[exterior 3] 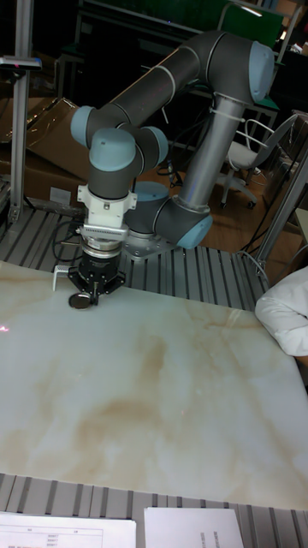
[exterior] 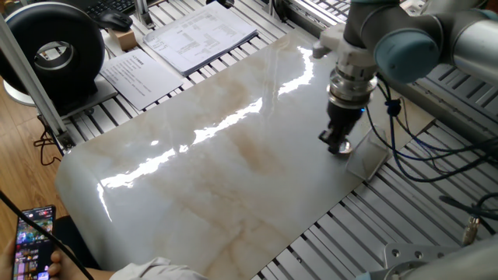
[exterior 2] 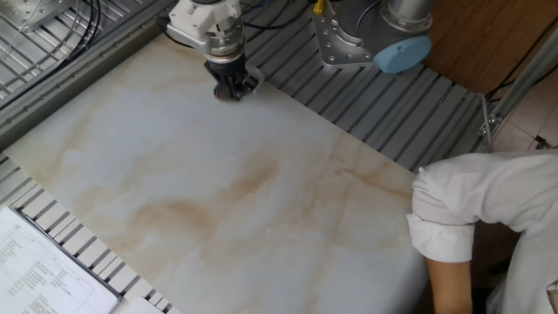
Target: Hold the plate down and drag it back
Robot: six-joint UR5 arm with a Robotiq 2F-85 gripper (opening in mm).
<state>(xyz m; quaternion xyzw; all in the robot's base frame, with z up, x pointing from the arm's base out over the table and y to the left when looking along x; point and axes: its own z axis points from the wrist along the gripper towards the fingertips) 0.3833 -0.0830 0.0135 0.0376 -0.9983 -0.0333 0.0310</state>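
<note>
Gripper (exterior 3: 91, 295) pressed tip-down on the plate (exterior 3: 80, 300) near the marble slab (exterior: 233, 163) edge; jaw gap couldn't be told. Plate looked light, stiff, slippery on gloss, so press its centre.

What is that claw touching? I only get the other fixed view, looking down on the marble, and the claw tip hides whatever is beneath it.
Observer: The tall fixed view shows a tiny round shiny silver metal disc at the tip of the claw, lying on the large glossy marble-patterned slab.
Visitor: Is anything else close to it?
Observer: One fixed view shows a clear angular plastic piece at the slab's edge, right beside the claw.
Visitor: And further away?
Observer: That same view shows a big black ring-shaped device past the slab's far corner.
</note>
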